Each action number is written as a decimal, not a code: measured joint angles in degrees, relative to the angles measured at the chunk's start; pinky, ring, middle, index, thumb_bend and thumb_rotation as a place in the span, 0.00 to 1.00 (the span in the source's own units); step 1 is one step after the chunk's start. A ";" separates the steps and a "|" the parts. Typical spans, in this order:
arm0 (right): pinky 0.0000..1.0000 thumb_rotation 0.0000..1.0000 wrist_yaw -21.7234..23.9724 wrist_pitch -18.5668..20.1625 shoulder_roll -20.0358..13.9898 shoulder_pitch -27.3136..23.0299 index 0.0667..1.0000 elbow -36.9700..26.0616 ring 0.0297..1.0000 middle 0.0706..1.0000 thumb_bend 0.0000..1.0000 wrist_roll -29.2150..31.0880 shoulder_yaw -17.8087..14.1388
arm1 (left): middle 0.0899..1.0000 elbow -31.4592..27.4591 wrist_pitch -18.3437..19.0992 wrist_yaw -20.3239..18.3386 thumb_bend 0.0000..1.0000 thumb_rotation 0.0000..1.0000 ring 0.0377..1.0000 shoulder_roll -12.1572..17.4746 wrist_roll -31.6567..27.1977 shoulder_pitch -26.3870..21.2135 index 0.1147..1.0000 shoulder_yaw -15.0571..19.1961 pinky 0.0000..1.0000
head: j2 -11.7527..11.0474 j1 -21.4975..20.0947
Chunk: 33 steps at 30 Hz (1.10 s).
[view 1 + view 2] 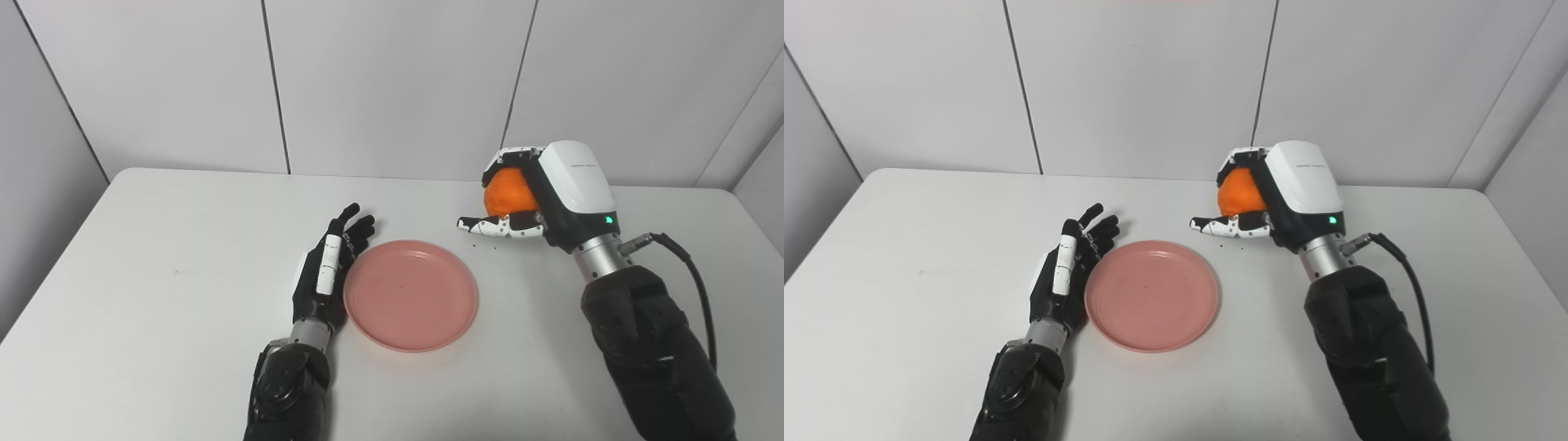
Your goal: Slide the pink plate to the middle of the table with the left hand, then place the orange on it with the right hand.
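The pink plate [410,295] lies flat near the middle of the white table [153,257]. My left hand [327,269] rests on edge against the plate's left rim, fingers straight and apart, holding nothing. My right hand [539,196] is shut on the orange [509,193], lifted a little above the table to the right of and behind the plate. Its fingers curl over the top of the fruit and its thumb sticks out below it. Nothing lies on the plate.
Grey wall panels stand right behind the table's far edge. A black cable [692,275] loops from my right wrist. Bare tabletop spreads to the left of my left hand and in front of the plate.
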 measured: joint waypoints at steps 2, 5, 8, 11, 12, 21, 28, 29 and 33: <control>0.12 0.34 0.64 0.00 1.15 -0.96 0.27 0.20 0.15 0.18 0.57 -0.02 0.64 | 0.78 -0.12 0.33 -0.01 0.89 0.81 0.85 0.00 -0.39 0.00 0.81 0.16 0.96 | 0.09 -0.52; 0.14 0.39 0.96 0.00 2.27 -1.49 0.33 0.72 0.17 0.22 0.57 -0.42 1.54 | 0.78 -0.23 0.62 -0.09 0.89 0.81 0.85 -0.01 -0.92 -0.02 0.82 0.15 0.96 | 0.09 -0.79; 0.17 0.39 1.33 0.00 2.81 -1.50 0.32 2.32 0.20 0.23 0.58 -2.53 3.56 | 0.78 -0.28 0.72 -0.11 0.88 0.81 0.86 0.00 -1.13 -0.02 0.81 0.16 0.96 | 0.09 -0.79; 0.17 0.36 1.21 -0.01 3.64 -1.41 0.31 4.12 0.20 0.23 0.57 -3.99 4.90 | 0.78 -0.28 0.72 -0.12 0.88 0.82 0.85 0.06 -1.12 -0.02 0.82 0.09 0.96 | 0.09 -0.79; 0.17 0.36 1.06 -0.01 3.84 -1.35 0.32 4.57 0.20 0.23 0.57 -4.20 5.18 | 0.78 -0.28 0.72 -0.12 0.88 0.82 0.85 0.07 -1.12 -0.02 0.82 0.05 0.96 | 0.09 -0.79; 0.12 0.33 0.67 -0.03 6.05 -1.09 0.25 10.43 0.15 0.19 0.57 -5.48 8.62 | 0.78 -0.40 0.89 -0.11 0.88 0.81 0.85 0.15 -1.13 -0.02 0.81 -0.10 0.99 | 0.61 -0.70; 0.18 0.34 0.42 -0.22 5.90 -0.11 0.36 16.07 0.22 0.26 0.55 -6.27 11.15 | 0.80 -0.59 1.34 -0.09 0.88 0.82 0.85 0.15 -1.14 -0.02 0.82 -0.02 1.00 | 0.79 -0.62; 0.17 0.33 0.42 -0.23 5.80 0.17 0.35 16.62 0.21 0.26 0.55 -6.40 11.51 | 0.80 -0.58 1.34 -0.09 0.88 0.82 0.85 0.15 -1.14 -0.02 0.82 -0.02 1.00 | 0.79 -0.62; 0.15 0.29 0.35 -0.53 5.61 0.45 0.29 18.61 0.18 0.22 0.56 -6.50 12.66 | 0.81 -0.58 1.34 -0.11 0.88 0.82 0.86 0.15 -1.19 -0.04 0.83 0.07 1.00 | 1.14 -0.62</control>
